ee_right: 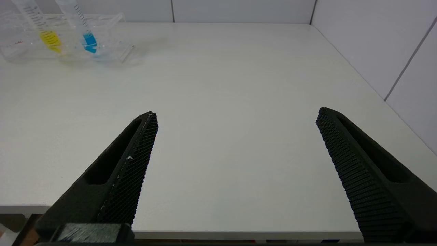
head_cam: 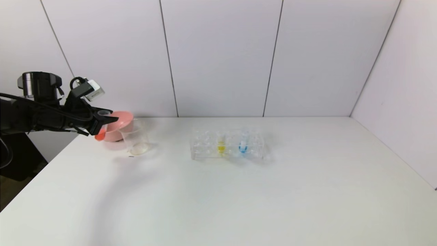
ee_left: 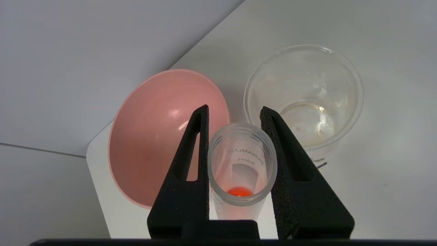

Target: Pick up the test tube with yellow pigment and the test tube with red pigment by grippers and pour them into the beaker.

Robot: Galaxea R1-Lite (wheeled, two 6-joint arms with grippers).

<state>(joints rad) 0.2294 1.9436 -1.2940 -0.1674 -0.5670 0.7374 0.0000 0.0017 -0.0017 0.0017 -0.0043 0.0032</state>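
Note:
My left gripper [head_cam: 106, 118] hangs at the far left of the table, shut on the test tube with red pigment [head_cam: 99, 136]. The tube is tilted, its open mouth up. In the left wrist view the gripper [ee_left: 235, 110] clamps the tube [ee_left: 242, 160] by its sides, with the red liquid at its bottom. The clear beaker [head_cam: 137, 140] stands on the table just right of the held tube, apart from it, and shows again in the left wrist view [ee_left: 344, 85]. The test tube with yellow pigment [head_cam: 221, 146] sits in the rack. My right gripper [ee_right: 235, 116] is open near the front edge.
A pink bowl [head_cam: 119, 123] stands behind the beaker, close to the held tube, and shows again [ee_left: 150, 136] in the left wrist view. The clear tube rack [head_cam: 205, 147] at mid-table also holds a blue-liquid tube [head_cam: 243, 147]. The walls stand close behind and to the right.

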